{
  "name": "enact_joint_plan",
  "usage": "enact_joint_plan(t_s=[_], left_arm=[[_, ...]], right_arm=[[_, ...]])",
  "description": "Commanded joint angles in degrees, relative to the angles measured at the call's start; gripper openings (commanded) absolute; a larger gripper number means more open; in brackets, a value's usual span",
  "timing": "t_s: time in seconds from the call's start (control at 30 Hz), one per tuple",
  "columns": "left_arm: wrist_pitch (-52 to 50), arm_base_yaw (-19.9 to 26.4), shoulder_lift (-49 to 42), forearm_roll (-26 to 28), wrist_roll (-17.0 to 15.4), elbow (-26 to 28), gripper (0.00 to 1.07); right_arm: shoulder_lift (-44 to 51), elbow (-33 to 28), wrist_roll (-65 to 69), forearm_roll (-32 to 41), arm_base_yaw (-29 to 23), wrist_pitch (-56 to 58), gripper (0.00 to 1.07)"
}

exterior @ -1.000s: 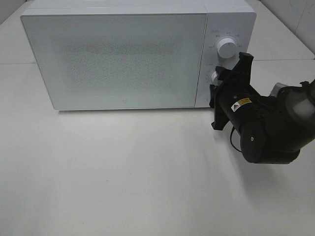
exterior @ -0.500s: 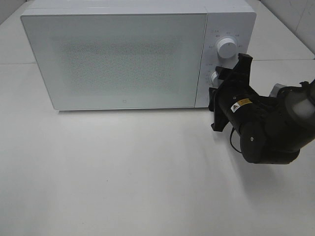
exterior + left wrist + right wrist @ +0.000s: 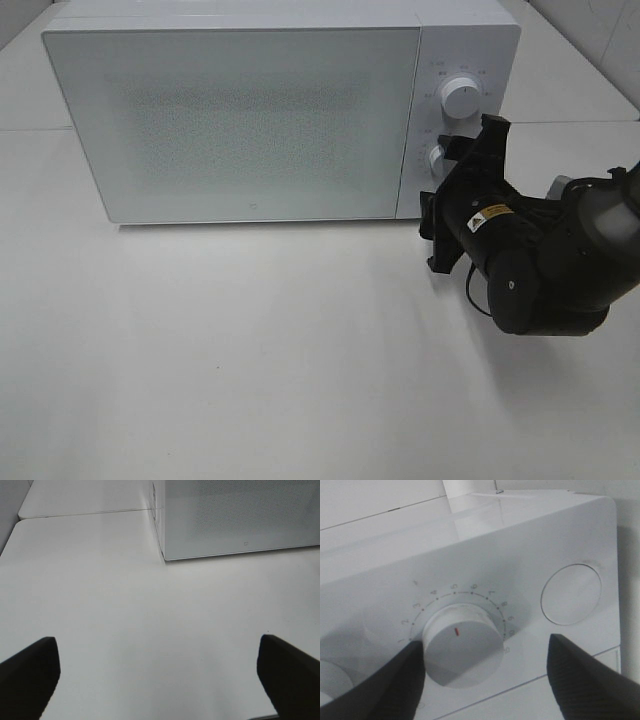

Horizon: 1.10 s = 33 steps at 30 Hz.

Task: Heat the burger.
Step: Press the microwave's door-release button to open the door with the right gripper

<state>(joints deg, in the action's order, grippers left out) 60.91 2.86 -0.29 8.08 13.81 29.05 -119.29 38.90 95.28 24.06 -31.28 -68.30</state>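
Both pairs of jaws stand apart; the right pair flanks the numbered dial (image 3: 461, 647) and should retreat straight, never brushing it.

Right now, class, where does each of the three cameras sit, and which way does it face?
Exterior high: mounted above, looking down on the table and microwave; the right arm shows.
Left wrist: well above the table, facing the microwave's front corner; the left jaws show, wide apart.
Right wrist: close to the microwave's panel, facing the numbered knob; the right jaws flank it, open.
Shared: all three see the microwave.
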Motion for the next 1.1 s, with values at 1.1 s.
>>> enact_joint_plan(t_s=[1.1], left_arm=[[-0.7,-0.4,-1.1,0.5,-0.2,0.1,1.03]], right_arm=[[11.6,-10.1,-7.8,2.1,-2.9,-0.7,0.67]])
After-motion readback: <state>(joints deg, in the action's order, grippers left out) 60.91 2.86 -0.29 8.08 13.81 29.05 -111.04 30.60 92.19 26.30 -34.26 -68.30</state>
